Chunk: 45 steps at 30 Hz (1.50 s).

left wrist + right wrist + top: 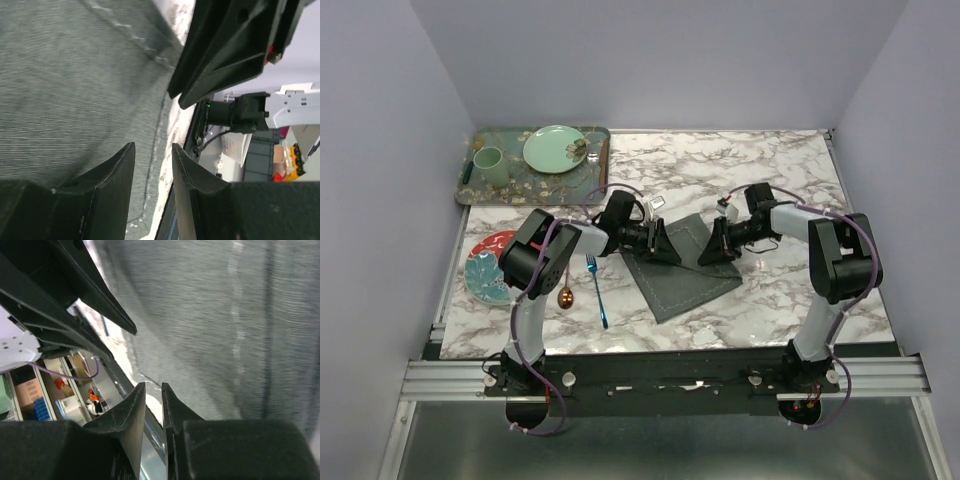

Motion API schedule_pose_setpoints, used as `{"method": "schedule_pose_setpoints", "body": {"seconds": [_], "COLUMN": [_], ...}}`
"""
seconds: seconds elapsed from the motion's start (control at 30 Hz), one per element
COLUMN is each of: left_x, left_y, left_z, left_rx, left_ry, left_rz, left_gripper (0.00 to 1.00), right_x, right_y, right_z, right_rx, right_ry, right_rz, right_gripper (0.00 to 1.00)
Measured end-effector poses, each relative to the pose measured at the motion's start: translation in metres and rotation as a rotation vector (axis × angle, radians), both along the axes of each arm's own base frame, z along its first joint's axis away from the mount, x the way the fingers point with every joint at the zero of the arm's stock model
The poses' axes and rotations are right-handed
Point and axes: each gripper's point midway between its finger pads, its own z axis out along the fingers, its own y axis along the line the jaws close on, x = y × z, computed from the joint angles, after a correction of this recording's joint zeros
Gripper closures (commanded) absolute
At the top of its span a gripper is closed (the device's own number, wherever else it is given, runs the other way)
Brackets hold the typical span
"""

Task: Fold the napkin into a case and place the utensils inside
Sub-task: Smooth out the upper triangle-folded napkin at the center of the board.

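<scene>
Marble table (790, 300) carries the napkin (685, 278) at centre; fork (597, 290) and spoon (565, 296) lie left of it. Left gripper (666, 243): jaws narrowly parted over the far edge. Right gripper (713, 243): nearly closed, grip undeterminable. Cloth probably light and limp; pinch at stitched corners.

napkin (685, 285) far edges behind left fingers (662, 244), right fingers (715, 245)

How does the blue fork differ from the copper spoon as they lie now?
The fork is bright blue; the spoon is copper. The fork's tines point to the far side; the spoon's bowl lies at the near end. The fork shows whole; the spoon's handle is partly hidden under the left arm. Both lie on the marble table, left of the napkin.
</scene>
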Motion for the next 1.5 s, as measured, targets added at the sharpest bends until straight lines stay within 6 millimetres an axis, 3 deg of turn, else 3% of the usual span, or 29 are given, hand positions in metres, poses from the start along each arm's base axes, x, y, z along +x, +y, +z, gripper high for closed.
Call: {"method": "schedule_pose_setpoints", "body": {"seconds": [0.2, 0.3, 0.6, 0.7, 0.87, 0.9, 0.97, 1.0, 1.17, 1.5], "left_x": [0.013, 0.019, 0.022, 0.022, 0.028, 0.031, 0.036, 0.038, 0.043, 0.065], "left_y": [0.009, 0.016, 0.024, 0.023, 0.018, 0.017, 0.015, 0.014, 0.019, 0.043], "left_z": [-0.035, -0.040, -0.036, -0.028, 0.010, 0.016, 0.027, 0.028, 0.020, -0.031], "left_rx": [0.041, 0.035, 0.013, 0.001, -0.043, -0.050, -0.059, -0.061, -0.032, 0.062], "left_ry": [0.094, 0.136, 0.142, 0.125, 0.026, 0.002, -0.041, -0.051, -0.029, 0.079], "left_rz": [0.065, 0.087, 0.098, 0.095, 0.077, 0.073, 0.066, 0.064, 0.090, 0.184], "left_gripper": [0.57, 0.57, 0.57, 0.57, 0.57, 0.57, 0.57, 0.57, 0.57, 0.58], "right_x": [-0.008, -0.009, -0.012, -0.014, -0.014, -0.016, -0.017, -0.019, -0.028, -0.036], "right_y": [-0.010, -0.016, -0.020, -0.016, -0.005, -0.003, -0.001, 0.000, 0.008, 0.003], "right_z": [-0.036, -0.047, -0.044, -0.026, 0.027, 0.035, 0.039, 0.037, 0.023, -0.026], "right_rx": [-0.086, -0.109, -0.086, -0.035, 0.098, 0.129, 0.160, 0.170, 0.174, 0.093], "right_ry": [0.071, 0.103, 0.104, 0.077, -0.041, -0.048, -0.039, -0.024, 0.039, 0.178], "right_rz": [-0.013, -0.026, -0.013, 0.006, 0.038, 0.046, 0.053, 0.056, 0.081, 0.064], "right_gripper": [0.76, 0.76, 0.73, 0.70, 0.62, 0.57, 0.50, 0.45, 0.44, 0.49]}}
